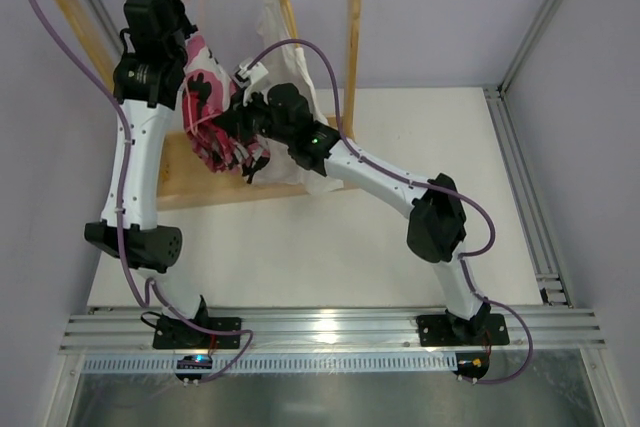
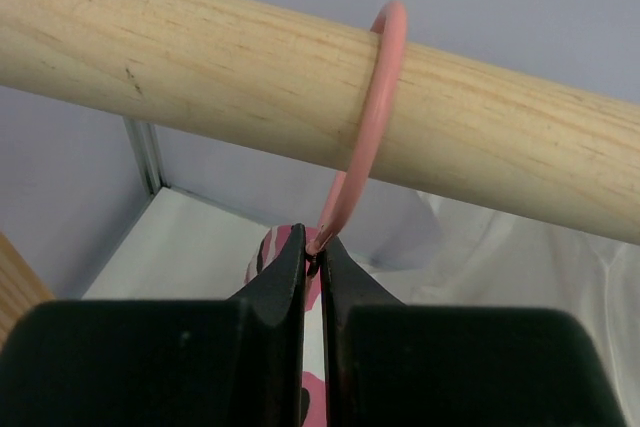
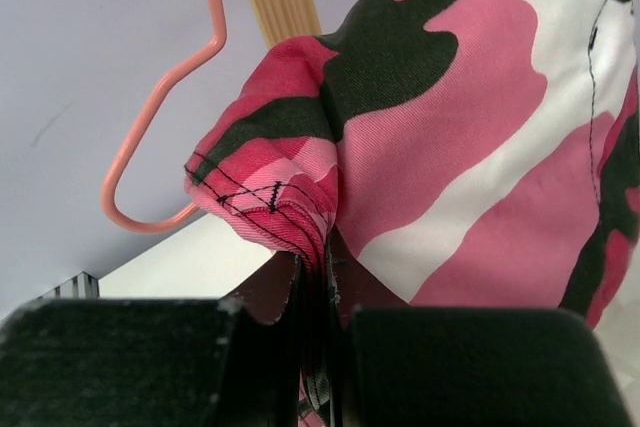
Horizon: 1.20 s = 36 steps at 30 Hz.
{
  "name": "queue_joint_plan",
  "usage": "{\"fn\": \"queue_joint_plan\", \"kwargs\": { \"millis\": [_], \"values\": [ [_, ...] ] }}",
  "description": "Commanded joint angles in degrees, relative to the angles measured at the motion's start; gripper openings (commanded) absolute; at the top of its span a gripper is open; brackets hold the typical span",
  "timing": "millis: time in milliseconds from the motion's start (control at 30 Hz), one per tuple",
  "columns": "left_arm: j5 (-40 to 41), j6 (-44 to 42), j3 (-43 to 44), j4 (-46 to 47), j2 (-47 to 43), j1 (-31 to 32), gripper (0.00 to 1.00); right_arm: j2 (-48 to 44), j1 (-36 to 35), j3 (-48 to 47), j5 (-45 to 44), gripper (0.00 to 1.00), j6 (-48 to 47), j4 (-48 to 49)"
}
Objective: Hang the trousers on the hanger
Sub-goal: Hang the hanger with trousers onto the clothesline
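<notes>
Starting closest in: the right gripper (image 3: 315, 267) has its jaws pinched tight on a stitched edge of the trousers (image 3: 450, 137). The cloth is bunched right above the fingertips and spreads off toward 2 o'clock in the right wrist view.

The bit that matters imo is where the hanger (image 3: 140, 137) sits from there. One bent corner of the pink wire shows at about 10 o'clock from that pinch, just past the folded hem and not touching it as far as I can see. So any feeding or tugging of cloth goes up and left for that hand, and the right arm is the one on the cloth.

Further out, the left gripper (image 2: 312, 257) is clamped on the hanger's thin neck, right under the hook. The hook loops over the wooden rail (image 2: 180, 67) at 12 o'clock from the fingertips. Judging by how it sits, the hanger's long axis should run across the rail, not along it.

From above, the trousers hang in a clump between both arms, with a white garment (image 1: 272, 12) at their 2 o'clock. Can't tell if they're properly over the bottom wire.
</notes>
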<state>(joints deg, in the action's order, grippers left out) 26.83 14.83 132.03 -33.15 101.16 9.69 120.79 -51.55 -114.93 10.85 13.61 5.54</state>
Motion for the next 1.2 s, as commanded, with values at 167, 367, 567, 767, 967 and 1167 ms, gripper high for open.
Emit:
{"fn": "queue_joint_plan", "kwargs": {
  "millis": [167,367,567,767,967,1167],
  "values": [
    [-6.7,1.7,-1.8,-1.0,-4.6,-3.8,0.0,0.8,0.6,1.1,-1.1,0.04,-1.7,3.6],
    [-7.9,1.1,-3.0,-8.7,-5.5,-4.0,0.03,2.9,1.4,-4.5,-0.6,0.04,-1.9,0.6],
    [-11.2,2.3,-6.3,-10.9,-8.1,-3.9,0.33,2.3,1.2,-5.4,0.5,0.04,0.5,0.3],
    [-13.3,3.9,-9.7,-15.3,-12.4,-4.0,0.58,2.0,0.5,-6.2,0.7,0.04,0.9,0.2],
    [-14.5,7.5,-20.0,-18.5,-19.6,-3.9,0.73,1.4,0.0,-5.9,-0.1,0.04,1.2,-0.6],
    [-17.7,12.5,-31.8,-16.2,-26.0,-3.9,0.72,0.1,-0.2,-4.4,-0.8,0.04,1.2,-0.7]
  ]
}}
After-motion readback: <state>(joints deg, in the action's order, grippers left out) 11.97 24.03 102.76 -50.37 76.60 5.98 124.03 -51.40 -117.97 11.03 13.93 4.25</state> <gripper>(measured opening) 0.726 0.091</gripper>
